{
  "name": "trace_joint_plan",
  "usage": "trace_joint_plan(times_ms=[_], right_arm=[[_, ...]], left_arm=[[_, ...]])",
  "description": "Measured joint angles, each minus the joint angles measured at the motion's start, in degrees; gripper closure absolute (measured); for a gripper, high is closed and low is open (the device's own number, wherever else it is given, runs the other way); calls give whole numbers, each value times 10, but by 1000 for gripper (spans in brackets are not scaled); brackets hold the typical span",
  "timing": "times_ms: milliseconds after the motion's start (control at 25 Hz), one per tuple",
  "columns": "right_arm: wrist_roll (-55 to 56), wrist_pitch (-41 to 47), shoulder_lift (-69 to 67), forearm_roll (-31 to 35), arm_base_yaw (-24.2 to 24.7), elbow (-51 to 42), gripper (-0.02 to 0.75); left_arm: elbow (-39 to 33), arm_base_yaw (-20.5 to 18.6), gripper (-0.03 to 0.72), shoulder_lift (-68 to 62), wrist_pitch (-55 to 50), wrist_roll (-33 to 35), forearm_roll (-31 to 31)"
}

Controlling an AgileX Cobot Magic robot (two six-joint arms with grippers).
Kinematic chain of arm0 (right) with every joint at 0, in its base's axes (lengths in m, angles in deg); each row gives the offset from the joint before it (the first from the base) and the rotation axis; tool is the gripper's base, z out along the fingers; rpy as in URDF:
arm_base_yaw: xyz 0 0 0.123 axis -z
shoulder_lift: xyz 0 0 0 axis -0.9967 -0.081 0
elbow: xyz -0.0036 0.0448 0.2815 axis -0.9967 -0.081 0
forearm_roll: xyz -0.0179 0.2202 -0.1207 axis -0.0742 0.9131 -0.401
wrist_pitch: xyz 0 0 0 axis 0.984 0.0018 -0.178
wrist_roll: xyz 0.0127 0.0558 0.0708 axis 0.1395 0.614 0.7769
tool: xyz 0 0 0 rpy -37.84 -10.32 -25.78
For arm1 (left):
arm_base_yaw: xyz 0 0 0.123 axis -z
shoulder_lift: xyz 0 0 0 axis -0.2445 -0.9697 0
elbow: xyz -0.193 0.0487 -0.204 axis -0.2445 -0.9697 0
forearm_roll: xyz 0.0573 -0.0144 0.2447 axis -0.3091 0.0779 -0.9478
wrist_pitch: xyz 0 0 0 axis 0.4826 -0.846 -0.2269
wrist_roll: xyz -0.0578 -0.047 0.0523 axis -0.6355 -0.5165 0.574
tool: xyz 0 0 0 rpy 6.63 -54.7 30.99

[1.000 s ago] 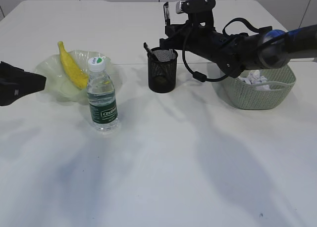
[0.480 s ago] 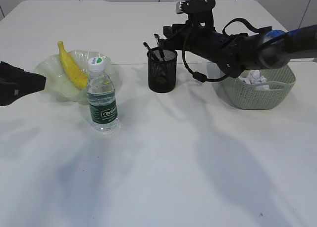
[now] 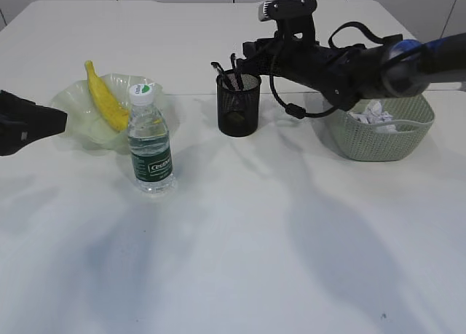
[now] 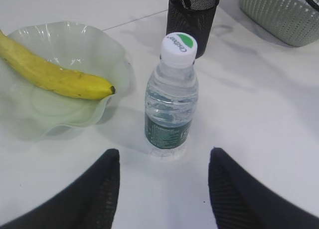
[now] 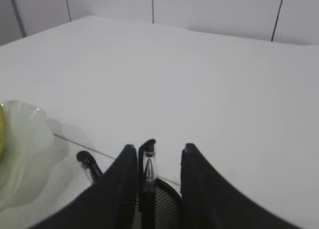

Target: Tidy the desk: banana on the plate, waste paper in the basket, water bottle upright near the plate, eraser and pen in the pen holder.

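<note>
- White tabletop (image 3: 240,261) carries a nearly tidied desk set.
- Banana (image 3: 105,97) lies on the pale green plate (image 3: 73,101); the water bottle (image 3: 150,141) stands upright just beside it.
- Crumpled waste paper (image 3: 375,116) sits in the green basket (image 3: 382,141).
- Right gripper (image 5: 157,156) hovers over the black mesh pen holder (image 3: 239,105), fingers (image 5: 127,161) spread, a pen (image 5: 148,164) standing between them in the holder.
- Left gripper (image 4: 162,176) hangs near the bottle, fingers (image 4: 102,189) spread wide, pinching nothing.
</note>
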Motion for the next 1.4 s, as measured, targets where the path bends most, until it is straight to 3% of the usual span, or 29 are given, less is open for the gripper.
trace_joint_plan(times_ms=[360, 800, 960, 1200, 1400], right_arm=[[7, 150, 72, 0, 0, 0, 505], [-1, 455, 174, 12, 0, 0, 542], [-84, 565, 207, 84, 0, 0, 558], [-196, 702, 242, 265, 0, 0, 559], [-211, 802, 251, 299, 0, 0, 560]], left_arm=[[0, 0, 294, 0, -6, 0, 0], [0, 0, 294, 0, -6, 0, 0], [0, 0, 295, 3, -7, 0, 0], [0, 0, 295, 28, -7, -13, 0], [0, 0, 295, 55, -9, -37, 0]])
